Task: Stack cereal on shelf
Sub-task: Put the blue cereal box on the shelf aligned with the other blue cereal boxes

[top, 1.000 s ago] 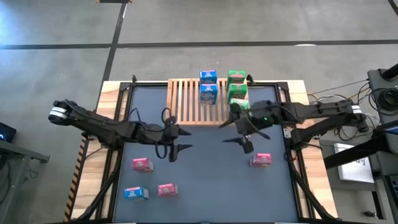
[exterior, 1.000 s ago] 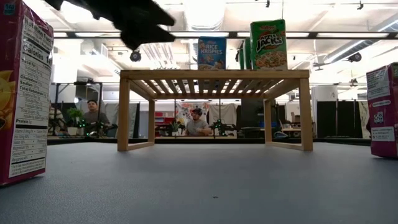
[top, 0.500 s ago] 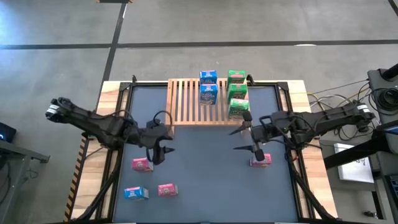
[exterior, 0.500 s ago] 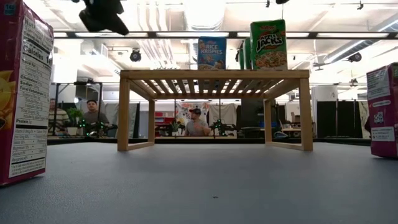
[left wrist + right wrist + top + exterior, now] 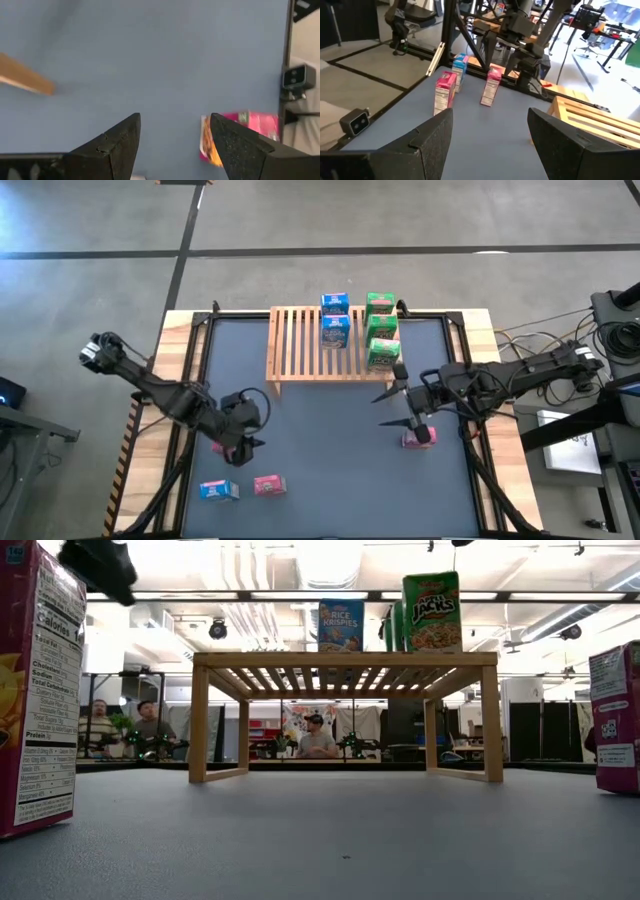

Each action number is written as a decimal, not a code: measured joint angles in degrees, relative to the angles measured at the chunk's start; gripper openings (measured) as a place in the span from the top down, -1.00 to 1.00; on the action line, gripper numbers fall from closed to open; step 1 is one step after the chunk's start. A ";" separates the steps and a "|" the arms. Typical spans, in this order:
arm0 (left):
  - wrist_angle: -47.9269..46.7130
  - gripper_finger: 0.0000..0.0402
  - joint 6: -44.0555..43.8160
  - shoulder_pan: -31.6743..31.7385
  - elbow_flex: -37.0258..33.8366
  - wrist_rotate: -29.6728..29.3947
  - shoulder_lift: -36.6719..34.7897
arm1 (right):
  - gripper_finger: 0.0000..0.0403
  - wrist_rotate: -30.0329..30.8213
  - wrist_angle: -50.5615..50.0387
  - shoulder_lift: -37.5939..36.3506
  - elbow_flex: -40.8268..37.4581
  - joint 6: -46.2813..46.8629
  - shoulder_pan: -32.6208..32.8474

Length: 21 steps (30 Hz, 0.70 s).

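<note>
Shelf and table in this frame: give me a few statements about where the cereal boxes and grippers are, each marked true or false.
1. The shelf holds five boxes, two blue and three green. True.
2. Every pink box is already on the shelf. False: three pink boxes stand on the table, such as the one near the front.
3. The left gripper is over a pink box at the table's left. True.
4. The right gripper is shut. False: its fingers are spread open.
</note>
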 joint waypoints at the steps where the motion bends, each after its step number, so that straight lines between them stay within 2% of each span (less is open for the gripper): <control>1: -0.48 -0.11 -1.02 -0.64 0.00 0.43 -0.06 | -0.22 -0.02 0.08 0.09 -0.02 -0.23 0.08; 7: -6.39 -0.11 -9.11 -4.02 1.56 3.24 -0.11 | -0.22 0.00 1.51 0.61 -0.02 -1.53 0.22; 12: -12.77 -0.11 -14.55 -6.93 4.72 3.36 -0.11 | -0.22 0.00 2.05 0.69 -0.02 -2.33 0.22; 21: -17.01 -0.06 -19.64 -10.74 8.37 2.77 1.02 | -0.22 0.00 2.03 0.69 -0.17 -2.75 0.22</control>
